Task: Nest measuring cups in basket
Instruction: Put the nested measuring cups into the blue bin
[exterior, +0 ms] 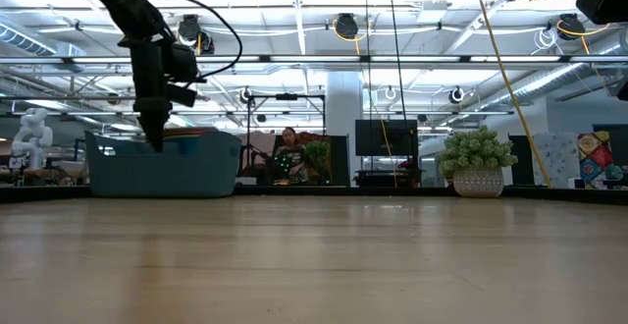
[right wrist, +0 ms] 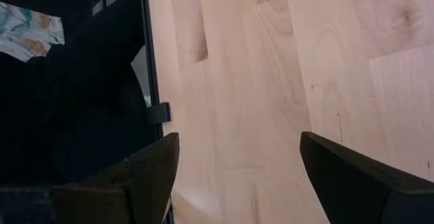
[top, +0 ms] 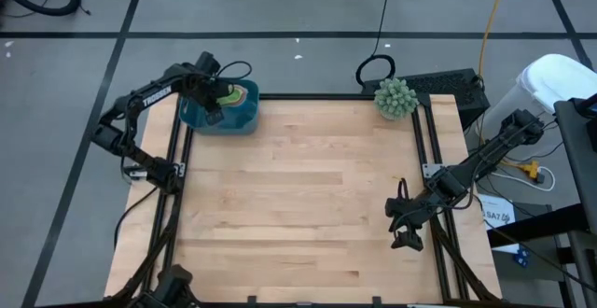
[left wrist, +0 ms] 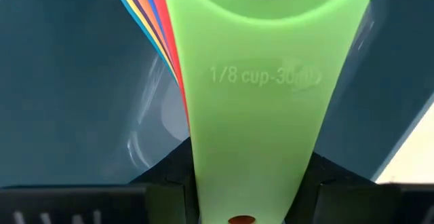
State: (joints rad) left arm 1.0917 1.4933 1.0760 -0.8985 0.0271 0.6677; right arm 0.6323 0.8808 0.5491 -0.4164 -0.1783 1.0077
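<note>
Green plastic fills my left wrist view: the green measuring cup, marked as an eighth of a cup, has its flat handle pinched between the fingers of my left claw, and it hangs inside the teal basket at the far left corner of the tabletop. Beside it I see the fanned handles of the other measuring cups, red, orange, yellow and blue edges stacked close together. As I judge it, this is the last seating step: I should line the green bowl squarely over the bowl of the stack, keep the handle parallel with the fan, lower straight down until it settles, and only then let go, so nothing tips or springs out. My right claw rests with its fingers spread wide and nothing between them, low over the near right part of the tabletop, well apart from the basket. What I cannot make out is whether the green bowl is already seated in the stack; its rim is cut off in the wrist view, and the low view shows only the basket wall and a few cup edges above its rim. Nor can I count every cup.
</note>
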